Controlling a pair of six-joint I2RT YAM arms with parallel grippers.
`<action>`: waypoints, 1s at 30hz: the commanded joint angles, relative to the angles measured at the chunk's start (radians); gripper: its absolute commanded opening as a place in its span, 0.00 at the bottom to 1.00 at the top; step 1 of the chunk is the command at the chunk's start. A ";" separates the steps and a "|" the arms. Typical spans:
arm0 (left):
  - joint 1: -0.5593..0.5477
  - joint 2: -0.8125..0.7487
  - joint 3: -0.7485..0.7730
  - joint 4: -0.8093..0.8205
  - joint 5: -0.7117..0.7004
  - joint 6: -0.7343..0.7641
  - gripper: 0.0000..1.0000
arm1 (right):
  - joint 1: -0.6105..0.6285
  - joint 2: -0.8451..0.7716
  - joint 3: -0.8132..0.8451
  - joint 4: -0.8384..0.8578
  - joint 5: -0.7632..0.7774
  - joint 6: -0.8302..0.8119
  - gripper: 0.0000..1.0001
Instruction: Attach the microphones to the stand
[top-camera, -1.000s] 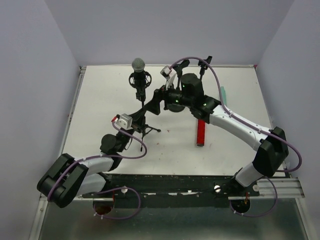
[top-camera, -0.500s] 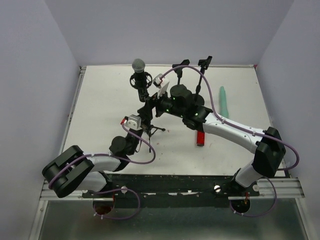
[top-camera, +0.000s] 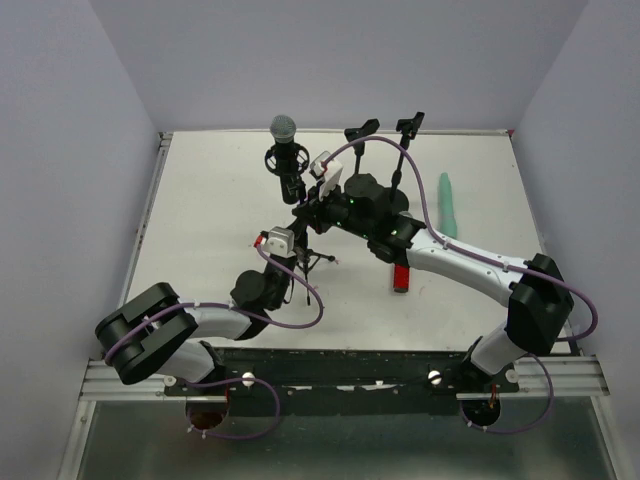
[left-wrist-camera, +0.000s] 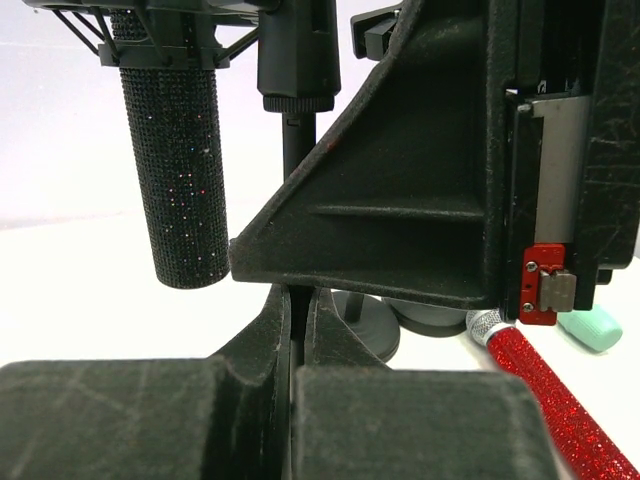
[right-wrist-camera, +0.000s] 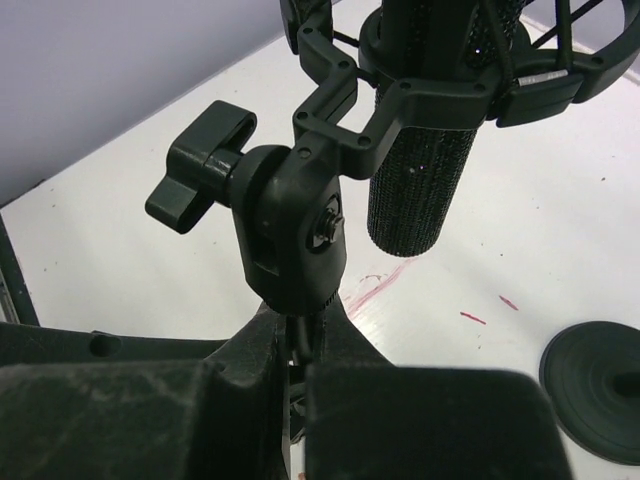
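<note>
From above, the glittery black microphone (top-camera: 290, 165) sits mesh-head-up in the stand (top-camera: 320, 261) at upper centre. The red microphone (top-camera: 401, 277) and the green microphone (top-camera: 447, 203) lie on the white table (top-camera: 200, 220) at right.

Left wrist: the left claw (left-wrist-camera: 296, 312) pinches the stand's thin rod.

Right wrist: the right claw (right-wrist-camera: 300, 338) pinches it below the knobbed swivel.

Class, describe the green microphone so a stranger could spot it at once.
On the right of the white table, past the right arm, the green microphone lies flat. Unlike the red microphone nearby and the black microphone in the stand, it is mint all over.
</note>
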 joint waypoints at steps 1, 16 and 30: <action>-0.028 0.018 -0.042 0.134 0.028 0.002 0.00 | 0.003 -0.037 -0.034 0.024 -0.057 -0.001 0.00; -0.028 -0.600 -0.276 -0.387 0.156 -0.269 0.73 | -0.061 -0.142 -0.152 0.076 -0.277 -0.147 0.00; -0.025 -1.022 -0.313 -1.301 0.114 -0.912 0.10 | -0.112 -0.213 -0.260 0.100 -0.438 -0.196 0.00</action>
